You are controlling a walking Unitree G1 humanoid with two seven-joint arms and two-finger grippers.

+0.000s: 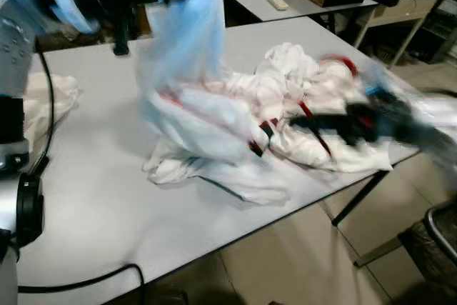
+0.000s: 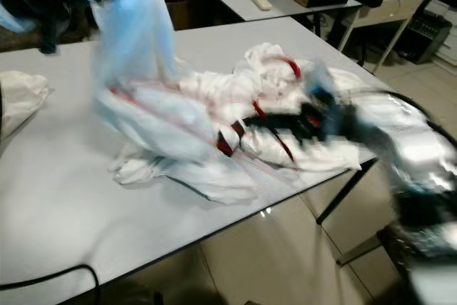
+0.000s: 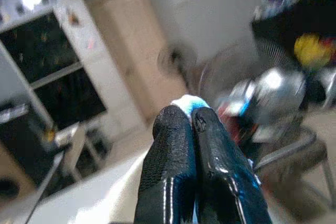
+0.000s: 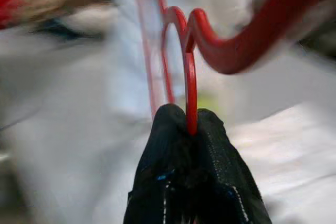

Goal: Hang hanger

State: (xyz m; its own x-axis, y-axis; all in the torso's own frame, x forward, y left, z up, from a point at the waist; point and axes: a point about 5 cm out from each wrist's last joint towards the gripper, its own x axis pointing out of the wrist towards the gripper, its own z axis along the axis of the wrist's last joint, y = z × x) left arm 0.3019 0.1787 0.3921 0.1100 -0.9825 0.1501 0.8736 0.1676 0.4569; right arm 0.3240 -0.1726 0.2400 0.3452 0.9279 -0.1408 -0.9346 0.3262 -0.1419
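Right gripper [image 4: 191,124] is pinching a red hanger [image 4: 231,51] over the white clothes pile [image 1: 285,119] on the worktop [image 1: 93,198]. Left gripper [image 3: 191,119], raised, pinches light blue fabric [image 1: 189,33].

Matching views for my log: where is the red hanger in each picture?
Left eye: hanger on the white pile, right of centre.
Right eye: same pile, centre-right.
Right wrist: centre, pinched by the right gripper.
Left wrist: left gripper pinching blue cloth.
Shared landmark: the pile.
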